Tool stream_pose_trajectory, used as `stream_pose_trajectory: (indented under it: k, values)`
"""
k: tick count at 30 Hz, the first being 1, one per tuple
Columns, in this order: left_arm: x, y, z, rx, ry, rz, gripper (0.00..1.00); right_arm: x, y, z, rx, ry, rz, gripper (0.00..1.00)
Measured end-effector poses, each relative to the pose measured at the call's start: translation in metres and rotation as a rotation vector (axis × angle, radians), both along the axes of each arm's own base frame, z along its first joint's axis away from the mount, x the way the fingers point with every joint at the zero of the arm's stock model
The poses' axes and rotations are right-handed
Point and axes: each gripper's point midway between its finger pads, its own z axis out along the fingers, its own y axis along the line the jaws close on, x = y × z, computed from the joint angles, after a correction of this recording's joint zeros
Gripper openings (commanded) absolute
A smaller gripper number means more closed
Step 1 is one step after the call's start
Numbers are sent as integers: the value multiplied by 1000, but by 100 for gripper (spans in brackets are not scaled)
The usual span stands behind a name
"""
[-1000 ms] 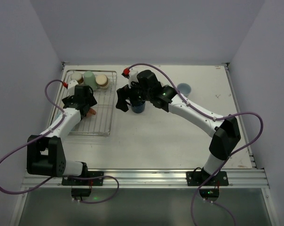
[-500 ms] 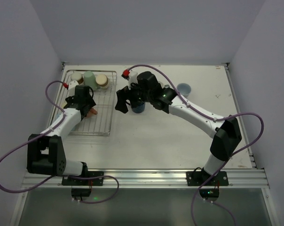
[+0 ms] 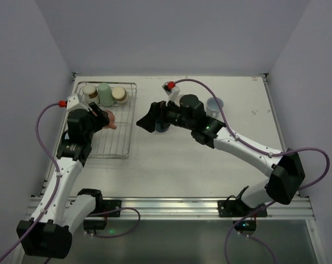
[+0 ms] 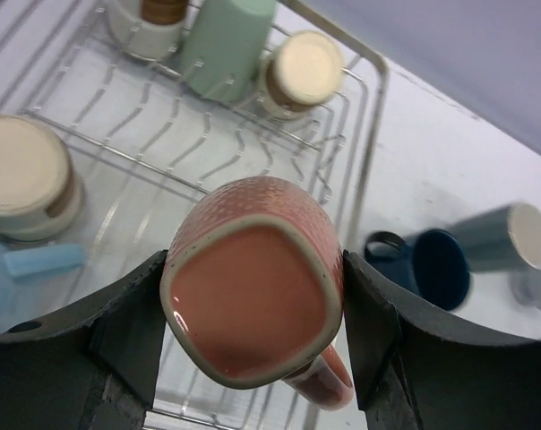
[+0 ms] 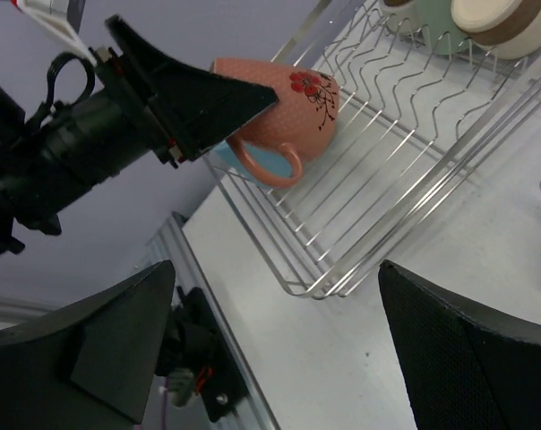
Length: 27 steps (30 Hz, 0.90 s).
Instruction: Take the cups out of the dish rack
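Left gripper (image 4: 253, 309) is closed on the body of the salmon-pink mug (image 5: 284, 112) and holds it above the dish rack (image 3: 116, 144), near the rack's right rim. The right gripper (image 3: 145, 123) hangs wide and empty by the navy mug (image 4: 432, 267) on the table (image 3: 210, 159). Step in hand, as judged: carry-out of this mug. The next move calls for clearing the right rim and setting down on bare table, apart from the navy and grey-green mug (image 3: 215, 104); at least 4 cups sit in the rack.

— Where do you have me working, a kitchen?
— No, you're in a robot lab test cell: plain pale walls (image 3: 171, 33) box in your white table (image 3: 182, 165) left, right and far, and a bare aluminium rail (image 3: 171, 206) runs along its near edge.
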Motion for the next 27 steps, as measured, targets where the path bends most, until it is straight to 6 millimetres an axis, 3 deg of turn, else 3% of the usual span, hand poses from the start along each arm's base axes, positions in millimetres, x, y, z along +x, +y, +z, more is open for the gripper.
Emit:
stream_pose_trajectory:
  k: [11, 19, 26, 27]
  values:
    - [-35, -93, 27, -361, -139, -427, 9, -10, 1, -36, 214, 272, -89, 88]
    - [-52, -129, 57, -553, -252, -627, 7, -12, 7, -12, 317, 278, -57, 63]
    - [-68, -151, 70, -695, -292, -751, 10, -21, 13, 14, 407, 250, 23, 54]
    - [-71, -156, 74, -712, -293, -772, 11, -23, 13, 20, 425, 243, 41, 49]
